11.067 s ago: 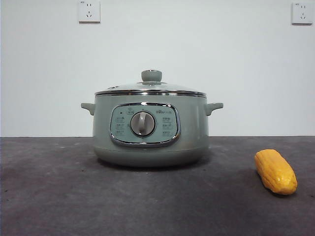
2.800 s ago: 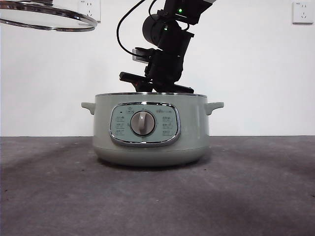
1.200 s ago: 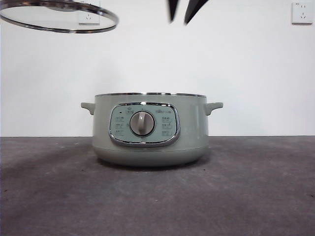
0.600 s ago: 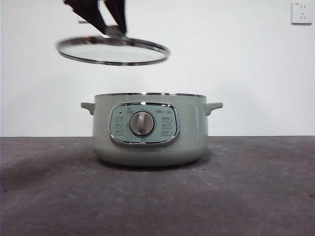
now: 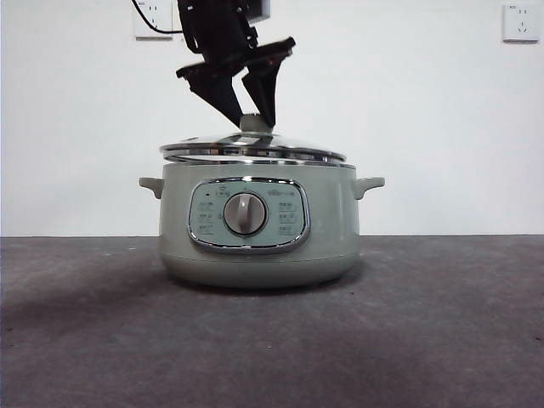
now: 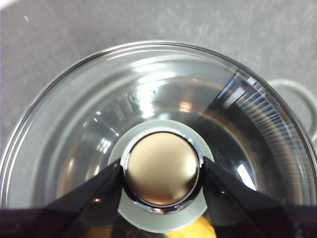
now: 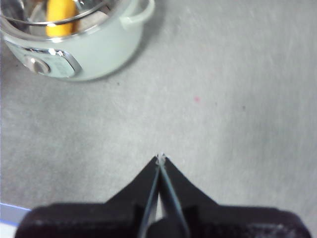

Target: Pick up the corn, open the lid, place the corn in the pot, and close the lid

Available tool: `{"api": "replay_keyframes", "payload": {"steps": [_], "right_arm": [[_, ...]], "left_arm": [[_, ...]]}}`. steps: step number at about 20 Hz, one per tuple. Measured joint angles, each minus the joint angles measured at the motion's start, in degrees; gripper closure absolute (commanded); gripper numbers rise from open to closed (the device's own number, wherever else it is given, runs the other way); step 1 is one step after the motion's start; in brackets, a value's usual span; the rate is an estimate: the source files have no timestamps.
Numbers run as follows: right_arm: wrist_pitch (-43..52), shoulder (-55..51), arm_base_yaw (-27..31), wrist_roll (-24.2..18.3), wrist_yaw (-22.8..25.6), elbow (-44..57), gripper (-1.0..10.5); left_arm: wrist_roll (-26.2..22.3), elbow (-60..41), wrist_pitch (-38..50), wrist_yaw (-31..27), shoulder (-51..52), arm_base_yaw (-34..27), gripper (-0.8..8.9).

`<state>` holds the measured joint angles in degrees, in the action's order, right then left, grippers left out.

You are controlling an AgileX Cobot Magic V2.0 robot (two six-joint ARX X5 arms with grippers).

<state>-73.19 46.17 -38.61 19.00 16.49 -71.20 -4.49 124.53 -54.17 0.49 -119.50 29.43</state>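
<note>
The pale green pot [image 5: 255, 246] stands mid-table. The glass lid [image 5: 255, 146] lies over its rim, slightly tilted, with the left side a little higher. From above, my left gripper [image 5: 252, 119] is shut on the lid's knob [image 5: 253, 125]. In the left wrist view its jaws press both sides of the knob [image 6: 162, 168] above the glass of the lid [image 6: 148, 99]. The yellow corn [image 6: 198, 232] shows through that glass, inside the pot. My right gripper [image 7: 161, 158] hangs shut and empty over bare table, away from the pot [image 7: 99, 54] with the corn [image 7: 60, 15] in it.
The dark grey table [image 5: 425, 340] runs back to a white wall. Two wall sockets [image 5: 153, 19] [image 5: 520, 23] sit high on that wall. The pot's side handles [image 5: 371, 184] stick out left and right.
The lid came down and to the right from the upper left onto the pot, carried by my left gripper. The other gripper's tips have left the top of the front view.
</note>
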Motion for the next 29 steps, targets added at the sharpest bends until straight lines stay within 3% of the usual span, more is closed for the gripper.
{"api": "replay_keyframes", "payload": {"steps": [7, 29], "right_arm": [[-2.4, -7.1, 0.0, 4.2, 0.0, 3.5, 9.5], [-3.5, -7.3, 0.0, 4.4, 0.0, 3.5, 9.5]], "left_arm": [[0.0, 0.0, -1.7, -0.1, -0.1, 0.0, 8.22], [0.5, 3.2, -6.2, 0.7, -3.1, 1.7, 8.09]]}}
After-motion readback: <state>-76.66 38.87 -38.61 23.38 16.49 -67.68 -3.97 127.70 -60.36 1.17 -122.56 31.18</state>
